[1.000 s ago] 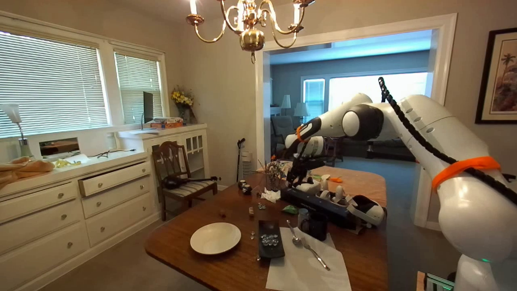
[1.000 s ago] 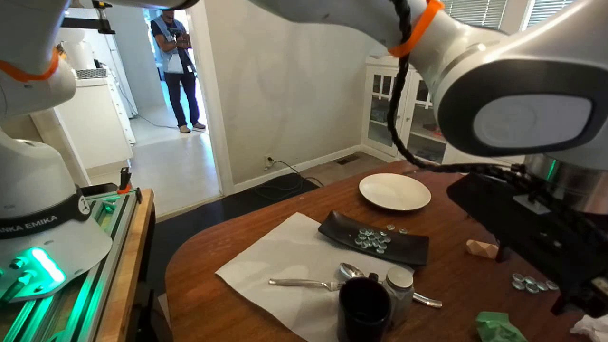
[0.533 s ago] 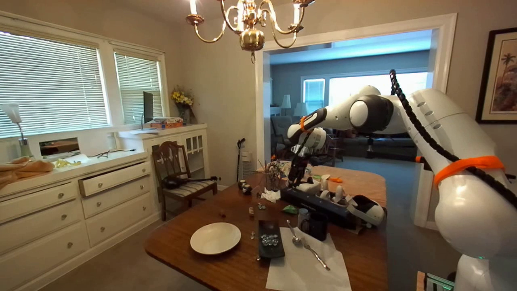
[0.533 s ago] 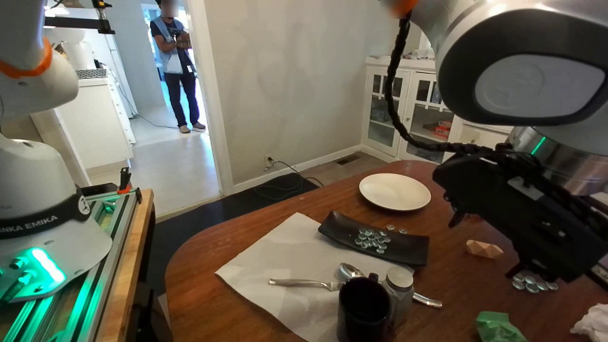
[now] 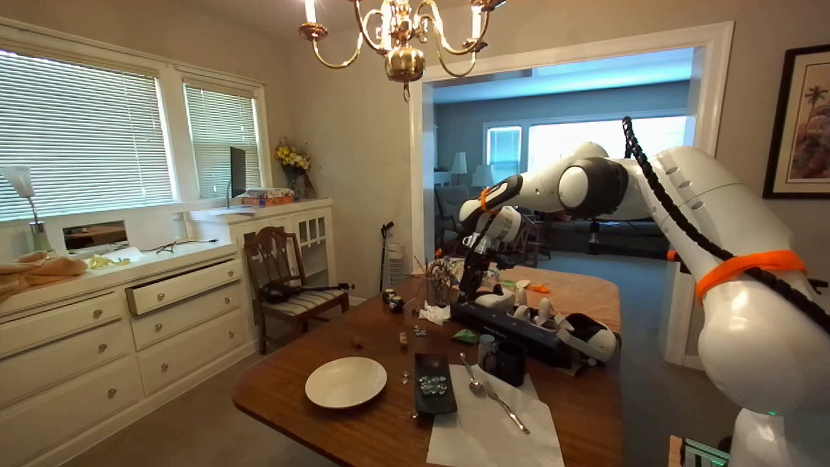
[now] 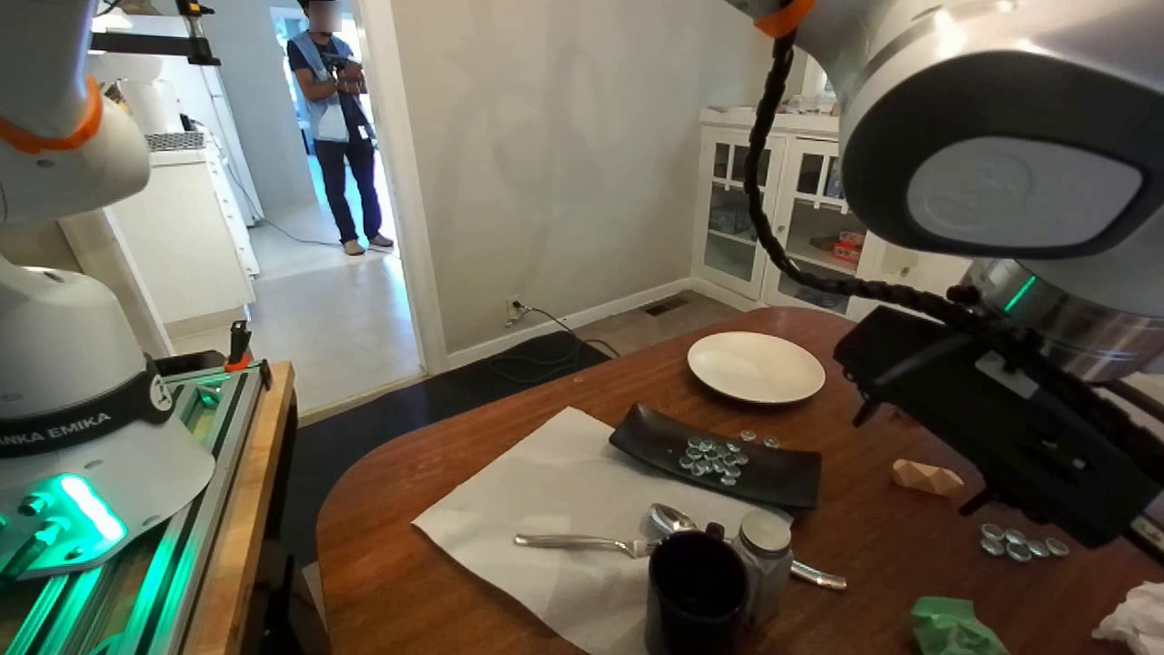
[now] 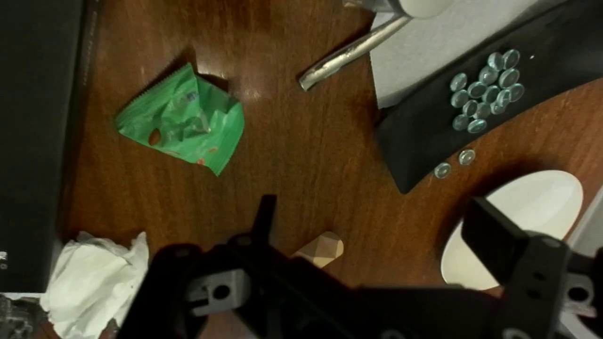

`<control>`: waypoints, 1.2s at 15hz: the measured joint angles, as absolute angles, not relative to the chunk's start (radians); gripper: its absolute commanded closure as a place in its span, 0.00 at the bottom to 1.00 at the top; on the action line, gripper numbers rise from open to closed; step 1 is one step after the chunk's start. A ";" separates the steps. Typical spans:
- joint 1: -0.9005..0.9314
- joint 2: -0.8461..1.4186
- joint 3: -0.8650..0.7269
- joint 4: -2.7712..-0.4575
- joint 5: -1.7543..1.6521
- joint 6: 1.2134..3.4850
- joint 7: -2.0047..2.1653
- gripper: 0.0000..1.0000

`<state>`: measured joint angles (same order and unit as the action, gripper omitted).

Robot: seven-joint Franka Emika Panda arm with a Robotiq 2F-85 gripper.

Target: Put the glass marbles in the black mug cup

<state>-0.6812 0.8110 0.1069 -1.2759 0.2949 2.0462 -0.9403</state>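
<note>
- The end effector [image 7: 372, 205] hangs over the surface [image 6: 382, 546]; in the wrist view its fingers [image 7: 264, 216] stand well apart, with bare wood showing in the gap.
- In an exterior view it is on the right, near a small group of glass marbles [image 6: 1018, 551] lying loose on the wood; no fingertip touches down.
- A larger pile of marbles [image 6: 714, 458] sits around the middle of the black tray [image 6: 787, 478].
- Two single marbles [image 6: 748, 436] lie off the tray, just beside its far edge, on the side toward the white plate [image 6: 757, 367].
- The black mug cup [image 6: 698, 600] stands upright on the near side in an exterior view, just beside the jar [image 6: 766, 564]; its dark inside does not show whether it holds anything.
- A white sheet [image 6: 527, 518] spreads to the left of the mug, with the fork [image 6: 582, 543] on it.
- The spoon [image 6: 671, 518] has its bowl on the sheet, its handle running right, behind the jar, onto the wood.
- A faceted wooden block [image 6: 926, 477] lies right of the tray.
- A green packet [image 6: 955, 628] and crumpled white tissue [image 6: 1132, 619] lie near right.
- A person [image 6: 336, 118] stands in a doorway, far left.
</note>
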 measured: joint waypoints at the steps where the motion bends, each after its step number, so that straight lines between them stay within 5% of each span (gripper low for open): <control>1: -0.681 0.833 0.113 -1.252 0.315 2.041 -0.976 0.00; 9: -0.677 1.027 0.162 -1.023 0.395 1.770 -1.138 0.00; 18: -0.629 1.182 0.181 -0.863 0.389 1.761 -1.204 0.00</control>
